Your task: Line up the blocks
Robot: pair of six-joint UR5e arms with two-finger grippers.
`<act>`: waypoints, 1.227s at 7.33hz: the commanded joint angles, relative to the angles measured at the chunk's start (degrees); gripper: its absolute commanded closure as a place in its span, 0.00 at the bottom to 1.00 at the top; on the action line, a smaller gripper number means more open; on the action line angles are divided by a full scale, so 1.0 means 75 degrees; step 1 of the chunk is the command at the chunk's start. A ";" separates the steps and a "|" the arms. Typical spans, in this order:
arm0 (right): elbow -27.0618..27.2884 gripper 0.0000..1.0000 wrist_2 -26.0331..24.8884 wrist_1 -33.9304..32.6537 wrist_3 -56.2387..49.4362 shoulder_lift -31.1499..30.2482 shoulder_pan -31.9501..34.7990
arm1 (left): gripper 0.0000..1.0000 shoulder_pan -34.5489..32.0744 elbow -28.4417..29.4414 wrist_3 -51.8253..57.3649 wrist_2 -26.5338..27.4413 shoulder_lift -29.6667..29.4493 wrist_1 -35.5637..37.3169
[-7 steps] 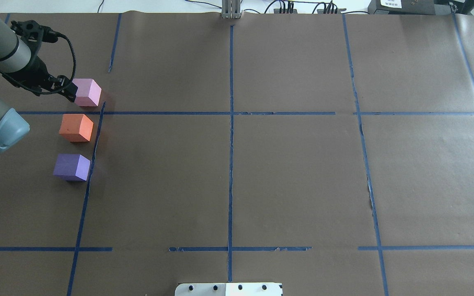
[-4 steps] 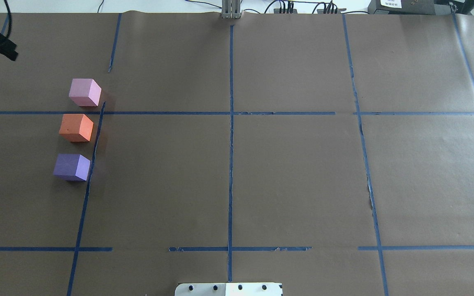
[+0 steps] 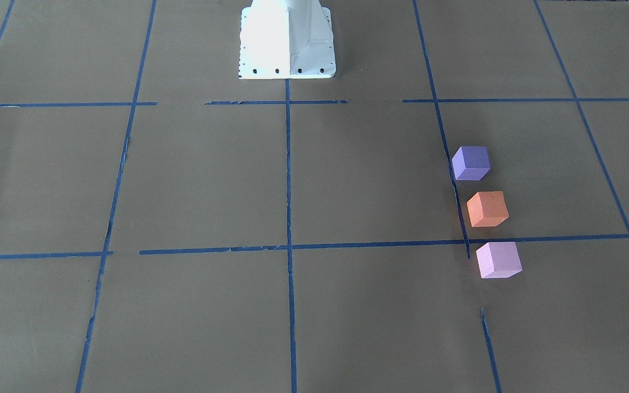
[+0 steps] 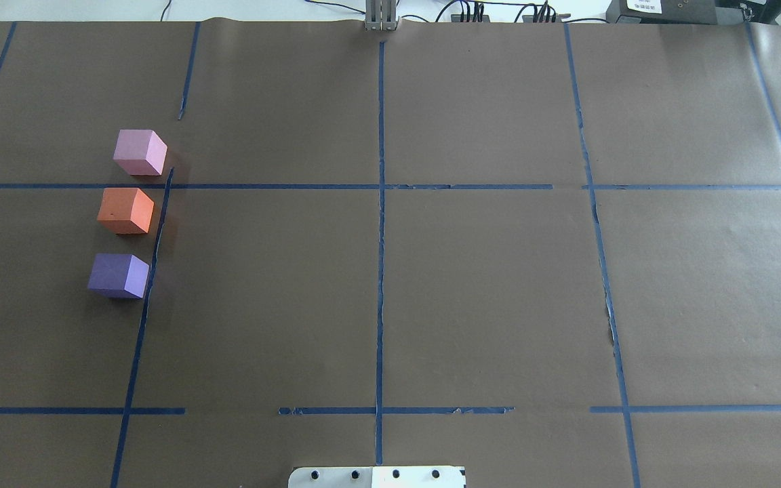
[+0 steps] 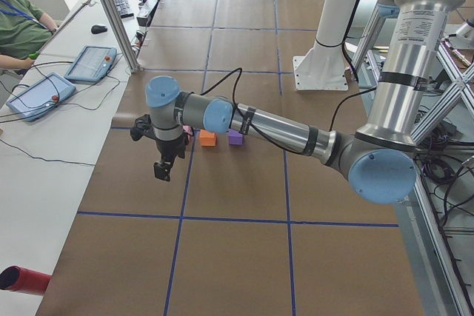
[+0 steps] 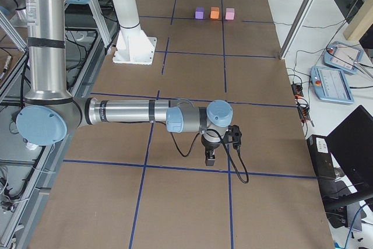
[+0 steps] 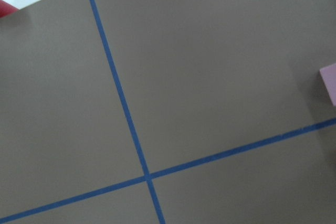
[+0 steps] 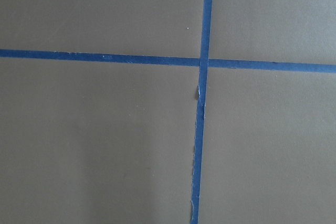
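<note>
Three blocks lie in a line along a blue tape strip on the table's left side: the pale pink block (image 4: 139, 152) farthest from the robot, the orange block (image 4: 125, 211) in the middle, the purple block (image 4: 118, 276) nearest. Small gaps separate them. They also show in the front-facing view as purple (image 3: 471, 162), orange (image 3: 487, 208) and pink (image 3: 498, 260). My left gripper (image 5: 163, 169) hangs above the table beyond the pink block, apart from it; I cannot tell if it is open. My right gripper (image 6: 210, 157) hovers far from the blocks at the table's right end; I cannot tell its state.
Brown paper with blue tape lines (image 4: 380, 203) covers the table. The white robot base (image 4: 377, 476) stands at the near middle edge. Cables and boxes (image 4: 668, 10) lie along the far edge. An operators' desk with tablets (image 5: 89, 64) is beside the table.
The left arm has pulled back from beside the pink block and left the overhead view to the left. The three blocks have not moved.
</note>
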 commanded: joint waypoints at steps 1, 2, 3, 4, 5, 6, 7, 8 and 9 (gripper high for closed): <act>-0.0011 0.00 0.0011 0.0000 0.0000 -0.0005 0.0000 | 0.00 -0.0119 0.0379 0.0177 -0.0144 0.0379 -0.0028; -0.0011 0.00 0.0000 0.0000 0.0000 -0.0005 0.0000 | 0.00 -0.0142 0.0636 0.0189 -0.0167 0.0392 -0.0086; 0.0001 0.00 0.0011 0.0000 0.0000 -0.0005 0.0000 | 0.00 -0.0166 0.0708 0.0189 -0.0237 0.0508 -0.0087; 0.0001 0.00 0.0011 0.0000 0.0000 -0.0005 0.0000 | 0.00 -0.0166 0.0709 0.0189 -0.0539 0.0694 -0.0110; 0.0001 0.00 0.0000 0.0000 0.0000 -0.0005 0.0000 | 0.00 -0.0166 0.0709 0.0189 -0.0565 0.0812 -0.0238; 0.0001 0.00 0.0011 0.0000 0.0000 -0.0005 0.0000 | 0.00 -0.0166 0.0709 0.0166 -0.0565 0.0825 -0.0251; 0.0001 0.00 0.0000 0.0000 0.0000 -0.0005 0.0000 | 0.00 -0.0154 0.0709 0.0166 -0.0554 0.0825 -0.0251; 0.0001 0.00 0.0000 0.0000 0.0000 -0.0005 0.0000 | 0.00 -0.0154 0.0709 0.0131 -0.0554 0.0814 -0.0251; 0.0001 0.00 0.0011 0.0000 0.0000 -0.0005 -0.0012 | 0.00 -0.0154 0.0697 0.0119 -0.0554 0.0814 -0.0251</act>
